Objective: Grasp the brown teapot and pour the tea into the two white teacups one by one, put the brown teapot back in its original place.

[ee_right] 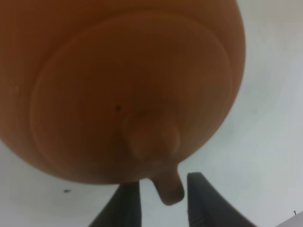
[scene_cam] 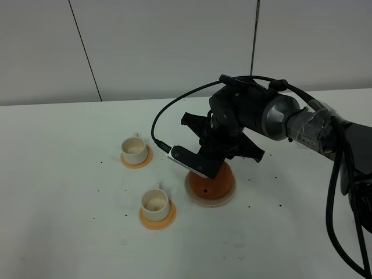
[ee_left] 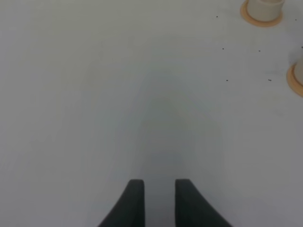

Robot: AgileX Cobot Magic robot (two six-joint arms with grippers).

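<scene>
Centrally in the high view, brown teapot (scene_cam: 216, 181) sits on beige saucer (scene_cam: 196, 199). Right gripper (ee_right: 163, 183) half-open astride loop handle (ee_right: 168, 191), not pinching. Close squarely, then lift level. Left gripper (ee_left: 158, 187) narrowly parted, empty.

**Exterior high view:** the wrist camera housing (scene_cam: 195, 161) and right arm (scene_cam: 273, 116) cover the upper half of the brown teapot (scene_cam: 218, 181). Its top is hidden from you, and the saucer (scene_cam: 200, 201) is partly hidden.

The contents of the nearer teacup (scene_cam: 156, 200) are too small to judge.

**Right wrist view:** the teapot is blurred and cropped. The right gripper (ee_right: 163, 189) has its fingers (ee_right: 125, 205) cropped, and you cannot tell whether they touch the handle (ee_right: 166, 187).

**Left wrist view:** both teacups (ee_left: 264, 6) and the left gripper (ee_left: 159, 184) are cut by the frame.
</scene>
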